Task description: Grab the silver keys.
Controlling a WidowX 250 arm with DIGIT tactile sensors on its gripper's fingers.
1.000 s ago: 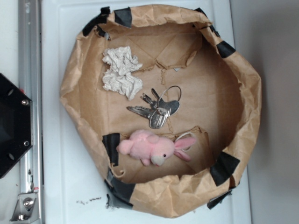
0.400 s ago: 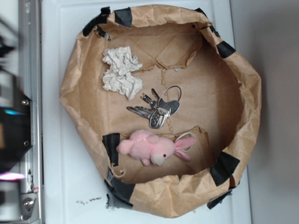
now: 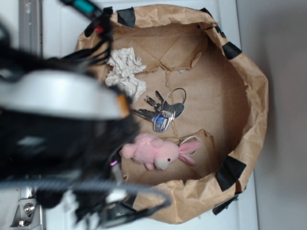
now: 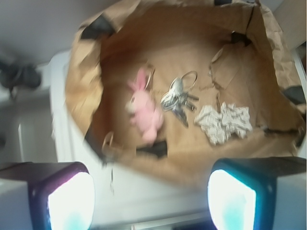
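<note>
Nothing is grasped yet: the silver keys (image 3: 162,112) lie untouched on the paper bowl's (image 3: 249,81) floor between white wad (image 3: 125,73) and pink bunny (image 3: 156,151), while the gripper (image 4: 151,191) hangs wide apart above the bowl.

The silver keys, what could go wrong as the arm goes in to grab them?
The silver keys lie flat, splayed on a thin ring, so the open gripper may slip off them. The crumpled paper wad and pink bunny sit close on either side and could be caught instead. The raised paper bag rim might snag the arm.
</note>
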